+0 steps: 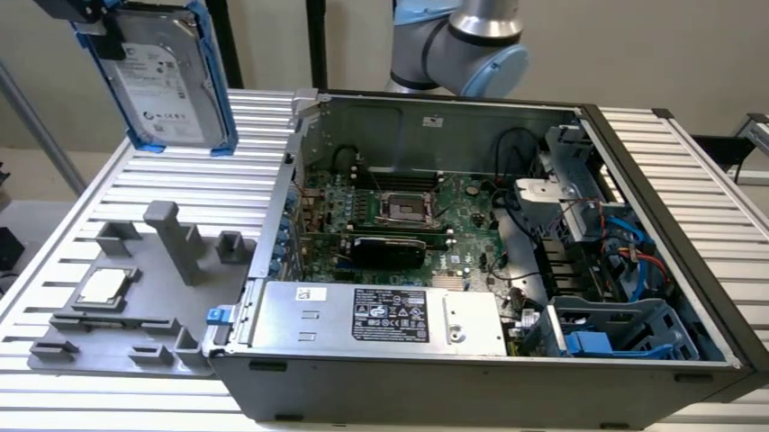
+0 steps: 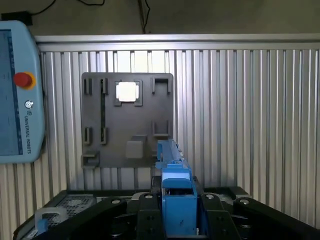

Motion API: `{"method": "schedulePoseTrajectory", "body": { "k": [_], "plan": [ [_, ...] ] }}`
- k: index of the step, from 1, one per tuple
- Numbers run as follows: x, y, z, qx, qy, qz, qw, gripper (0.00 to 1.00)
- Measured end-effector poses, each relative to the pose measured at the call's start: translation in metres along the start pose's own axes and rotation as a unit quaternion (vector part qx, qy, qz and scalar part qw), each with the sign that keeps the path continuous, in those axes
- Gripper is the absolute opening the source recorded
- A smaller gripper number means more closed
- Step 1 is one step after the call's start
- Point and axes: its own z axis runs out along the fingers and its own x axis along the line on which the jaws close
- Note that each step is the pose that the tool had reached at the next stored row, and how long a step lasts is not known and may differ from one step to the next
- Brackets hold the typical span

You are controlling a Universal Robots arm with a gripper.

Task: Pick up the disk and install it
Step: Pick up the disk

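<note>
- Now the gripper (image 2: 179, 212) has its jaws closed narrow on the disk (image 1: 162, 79), by its blue carrier (image 1: 220, 99).
- Disk hangs upright in the air, outside the open PC case (image 1: 481, 225) and higher than it, not touching.
- Grey fixture tray (image 1: 132, 301) lies just beside the case, w/ a CPU chip (image 1: 103, 285) on it.
- PSU (image 1: 384, 315) sits inside the case.

The arm (image 1: 471, 38) is a silver-grey tube with pale blue rounded joint caps, and the gripper (image 2: 180, 215) is black with round screws.
</note>
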Motion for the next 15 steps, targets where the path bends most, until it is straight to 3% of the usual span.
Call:
{"method": "schedulePoseTrajectory", "body": {
  "k": [9, 15],
  "plan": [
    [0.006, -0.0405, -0.0328, -0.0005, -0.0019, 0.0, 1.0, 0.32],
    [0.011, -0.0676, -0.0458, -0.0006, -0.0024, 0.0, 1.0, 0.32]
  ]
}}
